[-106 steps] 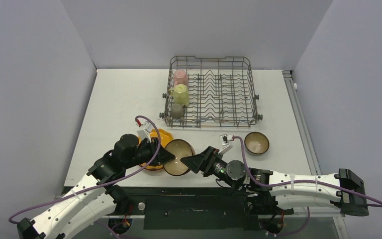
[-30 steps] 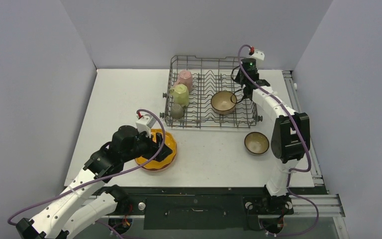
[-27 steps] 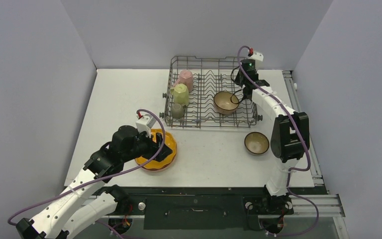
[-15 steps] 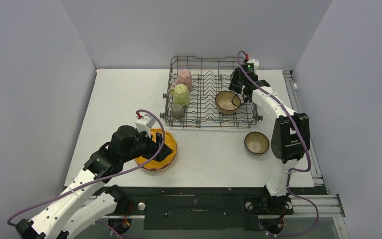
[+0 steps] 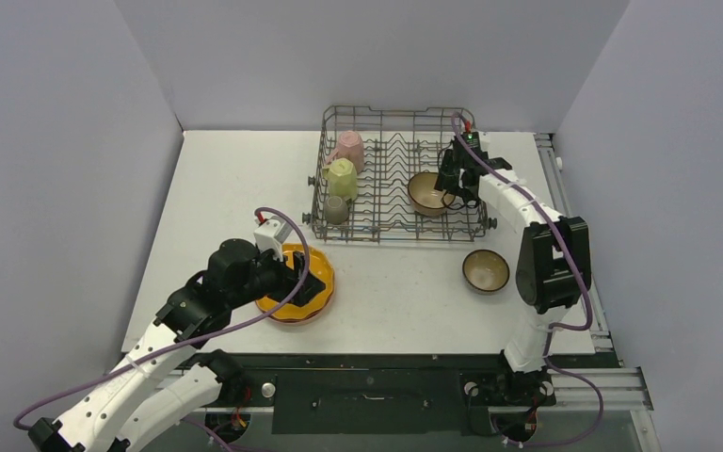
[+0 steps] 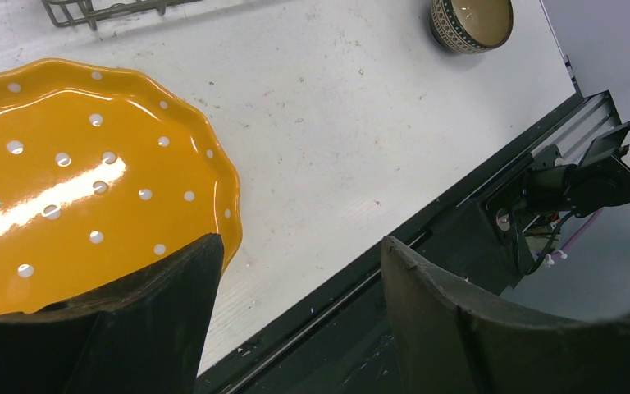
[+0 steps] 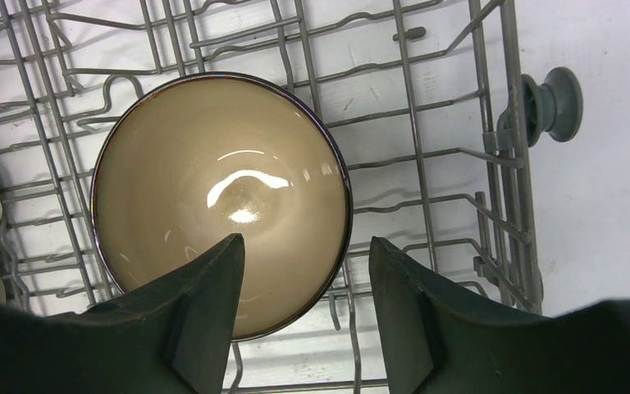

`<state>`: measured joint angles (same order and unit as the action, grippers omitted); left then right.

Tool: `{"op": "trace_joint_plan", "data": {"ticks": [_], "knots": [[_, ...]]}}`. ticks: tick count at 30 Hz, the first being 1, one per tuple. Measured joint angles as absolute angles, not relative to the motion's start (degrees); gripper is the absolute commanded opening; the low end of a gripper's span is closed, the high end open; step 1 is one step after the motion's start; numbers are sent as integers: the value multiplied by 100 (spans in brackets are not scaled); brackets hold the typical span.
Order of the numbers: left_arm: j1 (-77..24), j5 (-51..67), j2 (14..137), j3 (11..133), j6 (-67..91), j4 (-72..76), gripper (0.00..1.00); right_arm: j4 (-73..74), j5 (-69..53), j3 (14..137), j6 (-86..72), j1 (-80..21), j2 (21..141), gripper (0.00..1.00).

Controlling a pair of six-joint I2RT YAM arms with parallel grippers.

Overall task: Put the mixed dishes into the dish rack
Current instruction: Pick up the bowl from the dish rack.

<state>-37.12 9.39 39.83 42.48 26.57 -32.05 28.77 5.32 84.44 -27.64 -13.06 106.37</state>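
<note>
The grey wire dish rack (image 5: 478,179) stands at the back of the table. In it are the pink mug (image 5: 349,149), the pale yellow mug (image 5: 342,177), the small grey-olive cup (image 5: 336,210) and one brown bowl (image 5: 425,194), resting open side up on the tines. My right gripper (image 5: 449,188) is open over that bowl (image 7: 221,189): one finger is above the tan inside, the other outside the rim. The second brown bowl (image 5: 486,270) sits on the table. My left gripper (image 5: 307,282) is open at the near right edge of the orange dotted plate (image 6: 74,180). The pink plate is hidden.
The rack's right wall and a grey wheel (image 7: 551,103) lie just right of my right gripper. The table's front edge and black rail (image 6: 426,246) run under my left gripper. The second bowl (image 6: 470,20) shows far off in the left wrist view.
The brown bowl went from beside the orange plate into the rack. In the last second my right gripper moved from the rack's far right corner down to the bowl. The left arm hardly moved.
</note>
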Motion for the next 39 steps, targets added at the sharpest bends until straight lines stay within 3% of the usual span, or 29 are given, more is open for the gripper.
{"op": "trace_joint_plan", "data": {"ticks": [12, 13, 15, 16, 18, 28, 39], "knots": [[-3706, 939, 3981, 4244, 2657, -3247, 69, 2832, 235, 8431, -3194, -1306, 11209, 48], [-3706, 937, 3981, 4241, 2657, -3247, 69, 2832, 204, 8429, -3221, -1306, 11264, 44], [-3706, 934, 3981, 4233, 2659, -3253, 69, 2832, 187, 8429, -3245, -1304, 11378, 25], [-3706, 930, 3981, 4224, 2659, -3253, 69, 2836, 196, 8429, -3240, -1304, 11406, 8], [-3706, 915, 3979, 4211, 2659, -3269, 69, 2836, 200, 8433, -3330, -1293, 11456, 0], [-3706, 854, 3970, 4178, 2659, -3291, 69, 3227, 333, 8409, -3234, -1315, 10903, 0], [-3708, 858, 4042, 4462, 2764, -3461, 70, 3522, 1441, 7559, -2792, -2565, 7384, 0]]}}
